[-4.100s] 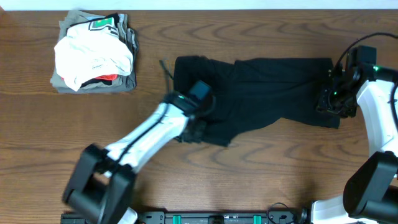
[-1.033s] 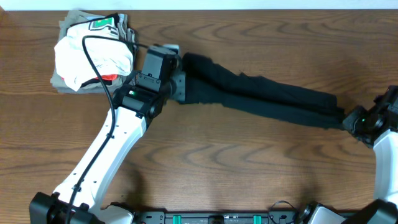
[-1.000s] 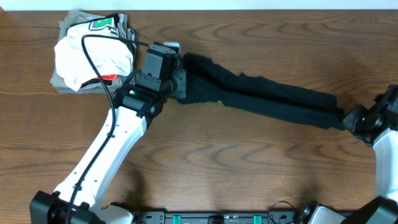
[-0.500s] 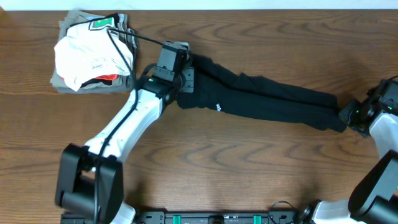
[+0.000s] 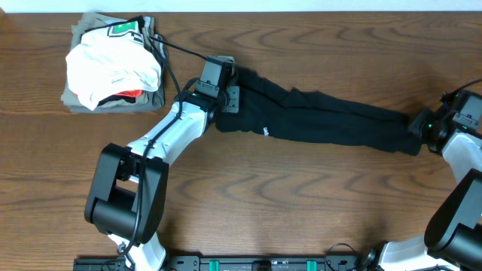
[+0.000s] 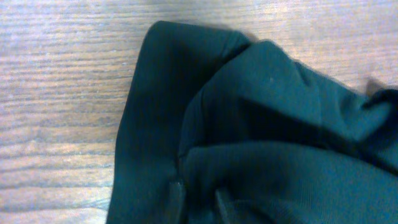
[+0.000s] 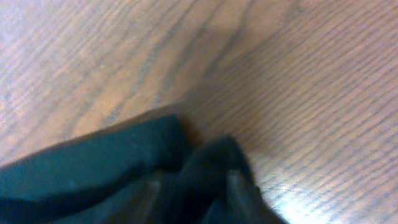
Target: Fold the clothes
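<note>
The left claw (image 5: 228,96) is letting go of one end of the black garment (image 5: 331,124) and the right claw (image 5: 419,125) is open at the other; it is lying in a long band across the table (image 5: 301,203). A tiny white mark (image 5: 265,130) on it is unreadable, as is the green patch (image 5: 125,30) on the folded pile (image 5: 113,64). In the left wrist view, the fingers (image 6: 176,198) are opening on the dark cloth. In the right wrist view, the blurred fingers (image 7: 235,182) are open at the cloth too.

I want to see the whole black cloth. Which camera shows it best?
Overhead: the cloth lies there whole, a long strip across the table. Each wrist view shows only one bunched end up close.
</note>
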Tool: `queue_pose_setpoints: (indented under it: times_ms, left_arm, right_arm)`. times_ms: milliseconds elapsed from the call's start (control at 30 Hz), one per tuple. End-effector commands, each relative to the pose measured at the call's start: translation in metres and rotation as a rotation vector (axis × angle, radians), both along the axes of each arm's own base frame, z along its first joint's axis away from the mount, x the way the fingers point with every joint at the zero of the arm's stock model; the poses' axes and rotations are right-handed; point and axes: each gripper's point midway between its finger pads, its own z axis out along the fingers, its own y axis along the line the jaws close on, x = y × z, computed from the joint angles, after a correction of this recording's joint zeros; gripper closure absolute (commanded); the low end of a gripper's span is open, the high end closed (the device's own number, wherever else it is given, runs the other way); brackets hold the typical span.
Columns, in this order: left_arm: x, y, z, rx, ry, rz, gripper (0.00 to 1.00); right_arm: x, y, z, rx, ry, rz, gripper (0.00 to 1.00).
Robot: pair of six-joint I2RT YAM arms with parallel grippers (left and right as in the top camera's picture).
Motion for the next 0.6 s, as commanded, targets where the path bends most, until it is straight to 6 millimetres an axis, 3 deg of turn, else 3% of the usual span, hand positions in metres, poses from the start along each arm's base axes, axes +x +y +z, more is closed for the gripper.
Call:
queue_pose_setpoints:
  times_ms: [0,67,200,333,467,567]
  left_arm:
    - [0.008,0.003,0.003,0.019,-0.022,0.012,0.02]
    - [0.009,0.006,0.004,0.028,-0.027,0.02,0.02]
    - [0.006,0.015,0.011,0.032,-0.016,0.036,0.02]
    - [-0.003,0.036,0.035,0.04,0.007,0.07,0.02]
    - [-0.015,0.058,0.061,0.036,0.016,0.108,0.02]
    - [-0.023,0.068,0.074,0.036,0.016,0.126,0.02]
  right_arm:
    - [0.007,0.004,0.004,-0.009,-0.012,0.029,0.43]
    - [0.005,0.006,0.003,0.003,-0.002,0.031,0.34]
    - [-0.008,0.006,-0.001,0.031,0.055,0.026,0.28]
    - [-0.018,-0.001,0.004,0.022,0.1,0.073,0.22]
    - [-0.022,-0.012,0.005,-0.012,0.108,0.113,0.06]
    - [-0.027,-0.014,-0.001,-0.004,0.124,0.127,0.03]
